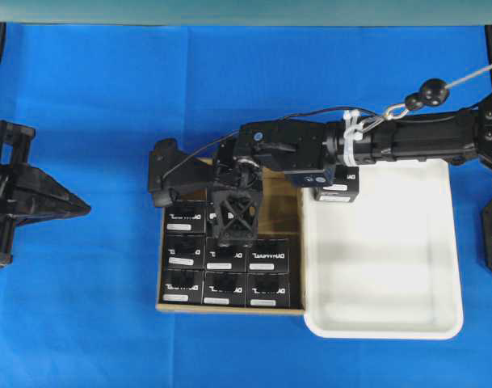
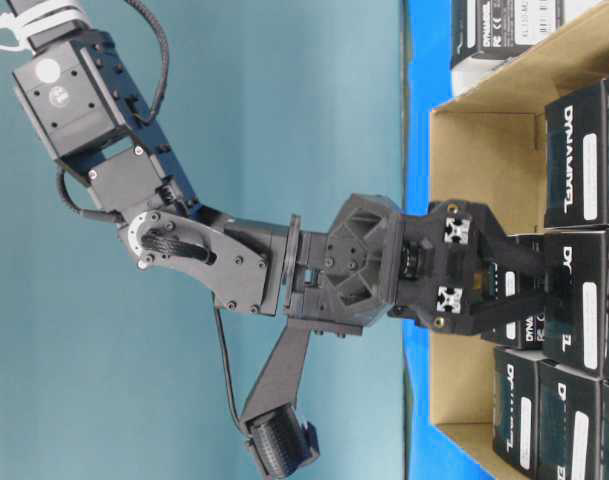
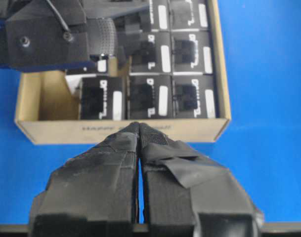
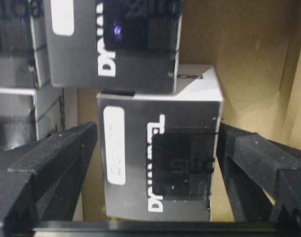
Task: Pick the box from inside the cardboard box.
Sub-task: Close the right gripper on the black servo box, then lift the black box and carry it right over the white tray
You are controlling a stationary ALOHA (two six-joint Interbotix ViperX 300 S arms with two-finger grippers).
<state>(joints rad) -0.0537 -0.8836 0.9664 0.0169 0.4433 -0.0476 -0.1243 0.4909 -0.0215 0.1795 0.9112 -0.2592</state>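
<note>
step: grasp | right hand (image 4: 160, 173) lowered into carton (image 1: 282, 206), fingers wide astride box (image 4: 160, 163), not yet touching | left hand (image 3: 139, 148) closed, parked | advice: both sides to be squeezed evenly, lift kept vertical, neighbours avoided

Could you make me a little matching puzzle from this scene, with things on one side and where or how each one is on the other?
Things:
1. left gripper
2. right gripper
3. white tray
4. cardboard box

States:
a. reaching into the carton, fingers either side of a black box
b. holds one black box at its far corner
c. shut, off to the side over the blue cloth
d. holds rows of black boxes

Pairs: 1-c, 2-a, 3-b, 4-d
</note>
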